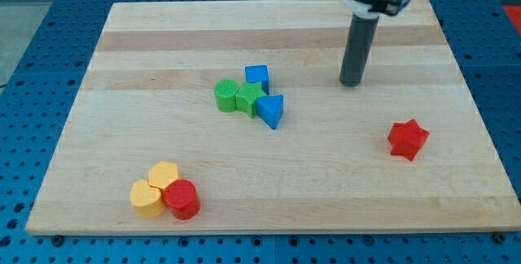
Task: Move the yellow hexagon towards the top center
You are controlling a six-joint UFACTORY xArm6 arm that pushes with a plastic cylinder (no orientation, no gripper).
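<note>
Two yellow blocks sit near the view's bottom left. The upper one looks like the yellow hexagon; the lower-left one looks heart-shaped. A red cylinder (182,199) touches both on their right. My tip (351,82) rests on the board at the view's upper right, far from the yellow blocks, up and to the right of them. It touches no block.
A cluster stands at the board's middle: a green cylinder (225,96), a green star (248,97), a blue cube (257,76) and a blue triangle (272,110). A red star (407,138) lies at the right. The wooden board (269,174) ends on a blue pegboard.
</note>
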